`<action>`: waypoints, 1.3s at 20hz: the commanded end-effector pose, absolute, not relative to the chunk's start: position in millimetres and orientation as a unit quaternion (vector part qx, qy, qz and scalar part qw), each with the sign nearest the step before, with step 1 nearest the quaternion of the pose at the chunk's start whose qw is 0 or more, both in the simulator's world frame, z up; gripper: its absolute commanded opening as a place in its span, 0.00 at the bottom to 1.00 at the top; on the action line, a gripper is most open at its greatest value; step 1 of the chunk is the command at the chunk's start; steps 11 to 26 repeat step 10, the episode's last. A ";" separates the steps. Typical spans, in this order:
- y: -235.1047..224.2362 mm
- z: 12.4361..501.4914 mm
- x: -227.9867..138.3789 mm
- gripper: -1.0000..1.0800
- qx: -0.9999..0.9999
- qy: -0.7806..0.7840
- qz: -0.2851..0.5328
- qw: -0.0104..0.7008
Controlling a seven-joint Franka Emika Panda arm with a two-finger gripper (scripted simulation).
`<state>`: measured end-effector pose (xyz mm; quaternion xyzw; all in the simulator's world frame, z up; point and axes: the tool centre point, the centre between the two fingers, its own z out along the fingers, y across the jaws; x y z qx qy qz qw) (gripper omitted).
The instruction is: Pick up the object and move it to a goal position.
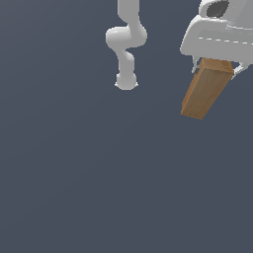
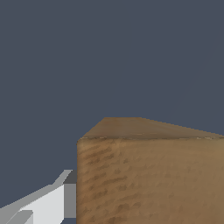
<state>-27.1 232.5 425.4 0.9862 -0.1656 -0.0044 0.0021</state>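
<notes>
The orange-brown wood-grained block point(image 1: 206, 90) hangs tilted from my white gripper point(image 1: 216, 64) at the upper part of the exterior view's right, well above the dark grey floor. The jaws are shut on the block's upper end; its lower end points down and toward the exterior view's left. In the wrist view the block point(image 2: 148, 175) fills much of the picture very close to the camera, with one white finger point(image 2: 48, 203) pressed against its side. The other finger is hidden by the block.
The white arm's base and lower links point(image 1: 126, 44) stand at the top middle of the exterior view. A plain dark grey floor point(image 1: 99, 173) lies all around. No goal marker shows.
</notes>
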 end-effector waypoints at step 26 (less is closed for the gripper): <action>245.8 442.5 -23.2 0.00 0.986 -0.166 0.000 0.000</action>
